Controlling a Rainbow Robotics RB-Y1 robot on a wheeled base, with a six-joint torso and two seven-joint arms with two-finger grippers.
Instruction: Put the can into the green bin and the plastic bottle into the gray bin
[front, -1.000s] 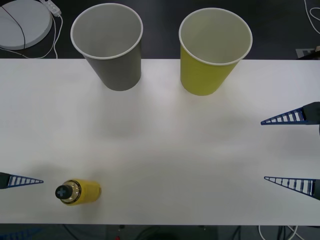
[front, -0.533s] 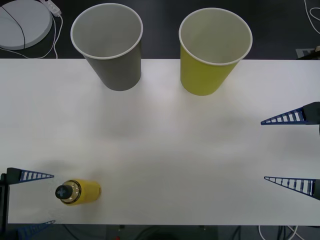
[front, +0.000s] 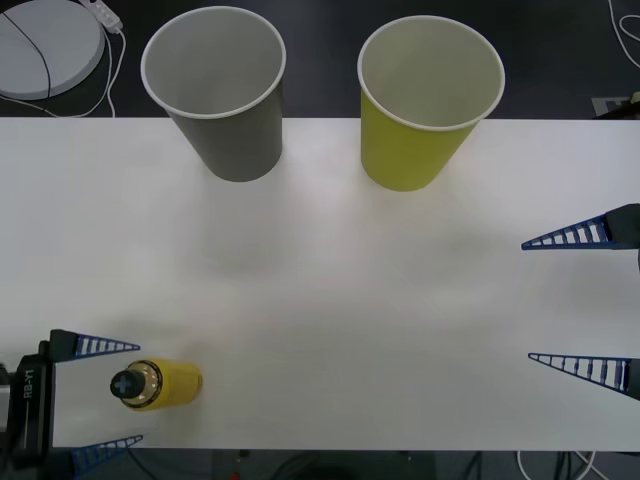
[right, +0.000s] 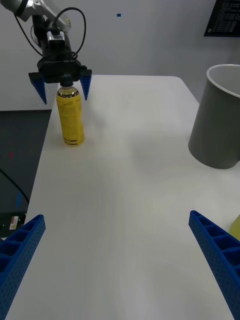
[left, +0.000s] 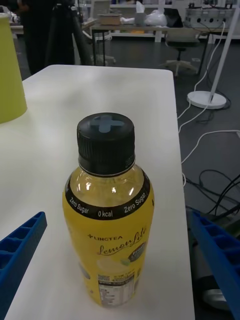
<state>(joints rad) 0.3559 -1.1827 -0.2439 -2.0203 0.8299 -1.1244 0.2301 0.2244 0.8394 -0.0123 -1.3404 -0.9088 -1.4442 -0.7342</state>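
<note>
The plastic bottle (front: 160, 383) stands upright near the table's front left corner, yellow-labelled with a black cap (left: 106, 140). My left gripper (front: 140, 393) is open, one blue finger on each side of the bottle (left: 107, 225) and apart from it. The right wrist view shows that left gripper (right: 60, 82) straddling the bottle's cap. The gray bin (front: 215, 90) stands at the back left and the green bin (front: 425, 100) at the back right, both upright. My right gripper (front: 526, 300) hangs open at the right edge with nothing between its fingers. The can is out of view.
The white table (front: 350, 300) lies bare between the bottle and the two bins. A round white base (front: 45, 45) with a cable sits on the floor beyond the back left corner. The bottle stands close to the table's front edge.
My left gripper has come in from the left edge and now has its open fingers on both sides of the bottle. The right arm, the bottle and both bins have stayed put.
</note>
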